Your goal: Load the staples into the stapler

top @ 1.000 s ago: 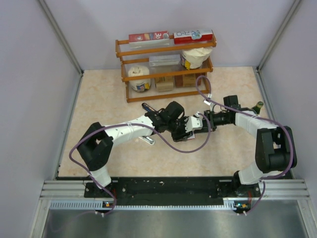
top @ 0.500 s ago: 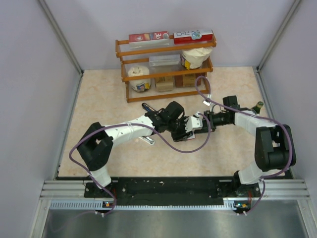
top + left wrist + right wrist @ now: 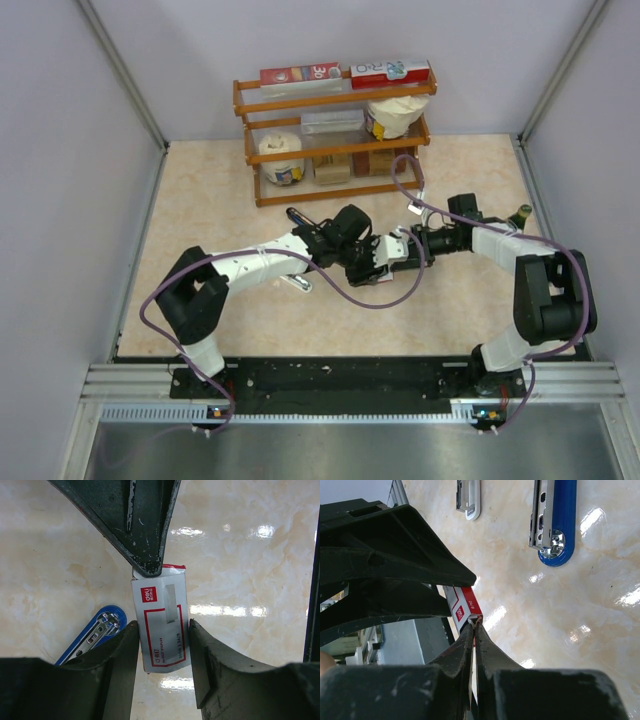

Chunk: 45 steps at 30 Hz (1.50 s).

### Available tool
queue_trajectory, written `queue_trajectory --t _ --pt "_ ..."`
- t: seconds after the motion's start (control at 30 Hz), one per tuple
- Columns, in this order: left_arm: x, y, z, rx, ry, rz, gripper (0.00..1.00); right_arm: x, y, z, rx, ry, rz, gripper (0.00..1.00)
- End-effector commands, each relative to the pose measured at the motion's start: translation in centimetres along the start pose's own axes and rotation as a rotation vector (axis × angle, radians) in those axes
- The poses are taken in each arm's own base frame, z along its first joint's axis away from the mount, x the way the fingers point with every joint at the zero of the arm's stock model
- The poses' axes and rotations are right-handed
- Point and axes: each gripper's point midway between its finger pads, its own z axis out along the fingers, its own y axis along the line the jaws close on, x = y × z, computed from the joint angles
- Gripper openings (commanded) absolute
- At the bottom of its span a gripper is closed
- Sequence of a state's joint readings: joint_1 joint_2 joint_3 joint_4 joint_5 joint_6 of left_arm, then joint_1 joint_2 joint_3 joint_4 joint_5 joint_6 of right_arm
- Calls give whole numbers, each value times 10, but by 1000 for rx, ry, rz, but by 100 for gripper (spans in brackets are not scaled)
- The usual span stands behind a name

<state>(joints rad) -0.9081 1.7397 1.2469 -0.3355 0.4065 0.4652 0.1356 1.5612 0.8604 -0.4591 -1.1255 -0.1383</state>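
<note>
So the thing that just happened: the right gripper snapped shut. A second ago its jaws were partly apart; now the two tips are squeezed flat together right at the red end flap of the staple box. The arm also crept a touch leftward to get there. I honestly can't tell whether there's cardboard caught between the tips or they're only pressed against the edge of it, it's too tight to see. The left gripper hasn't budged and is clamped on the long sides of the box, one finger on each, holding it up off the table around the middle of the scene, a bit right of centre. My read is that this is the "get the box open" step: the left holds it steady and the right tugs the flap or the inner tray. So we're early, nothing is near being loaded. If the pinch missed, the tug will come away with nothing. Head count: one staple box, and zero loose staple strips showing anywhere, so presumably they're inside. There are two staplers lying on the table under the grippers, a blue stapler and a white stapler, well apart from each other, and neither is being touched. One wooden shelf rack sits at the far edge, stuffed with boxes and rolls.
</note>
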Motion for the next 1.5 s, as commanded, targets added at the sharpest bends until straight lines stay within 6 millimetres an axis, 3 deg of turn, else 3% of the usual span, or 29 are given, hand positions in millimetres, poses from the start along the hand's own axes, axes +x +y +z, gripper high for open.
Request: queue_trajectory --t 0.0,0.43,0.97,1.47 --pt "-16 4 -8 -23 -62 23 48 -13 12 -1 -21 -12 -89 0" --pt "-1 3 -7 -25 -48 27 48 -20 7 -13 7 -36 -89 0" --pt "10 -3 -2 -2 -40 22 48 -12 -19 -19 93 -15 -44 0" --pt "17 -9 11 36 -22 0 48 -2 -26 -18 99 12 -4 0"
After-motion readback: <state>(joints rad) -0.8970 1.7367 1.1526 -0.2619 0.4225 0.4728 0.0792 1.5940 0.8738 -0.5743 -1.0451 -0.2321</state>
